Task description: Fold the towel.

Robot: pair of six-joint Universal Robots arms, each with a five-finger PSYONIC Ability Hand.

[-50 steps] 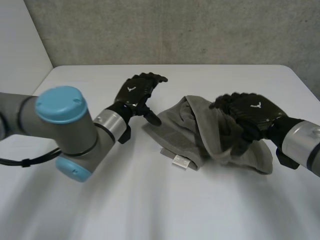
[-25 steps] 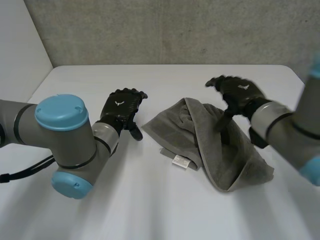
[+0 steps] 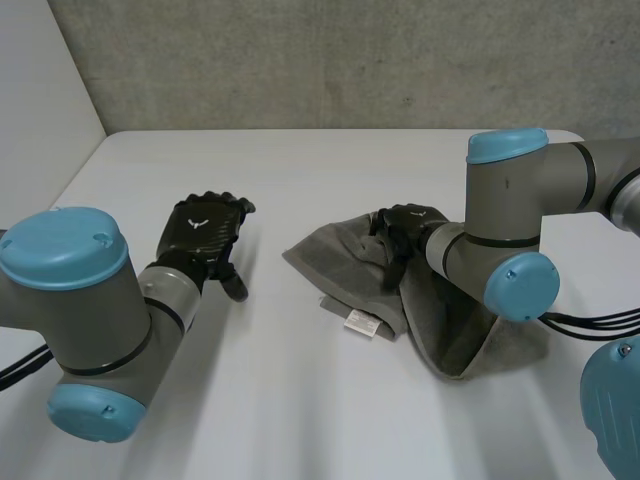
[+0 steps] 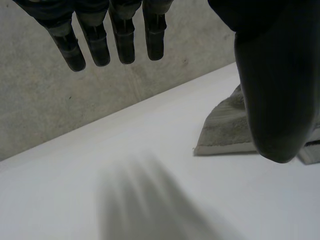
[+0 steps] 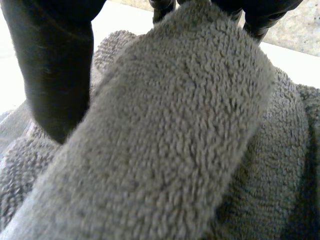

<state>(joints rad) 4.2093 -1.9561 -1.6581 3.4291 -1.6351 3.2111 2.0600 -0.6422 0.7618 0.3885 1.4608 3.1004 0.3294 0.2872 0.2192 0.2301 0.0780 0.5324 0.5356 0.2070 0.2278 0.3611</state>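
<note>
Pinching a towel (image 3: 345,262) fold, right robot hand (image 3: 405,222) has bare table (image 3: 300,165) beyond.

Grey arms (image 3: 520,190), light-blue caps (image 3: 62,245); black left hand (image 3: 205,232) bears a white emblem (image 3: 197,224).

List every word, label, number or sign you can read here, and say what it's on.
White tag on the towel: print too small to read.
White emblem on the left hand: a mark, no letters.
No other readable text.
</note>
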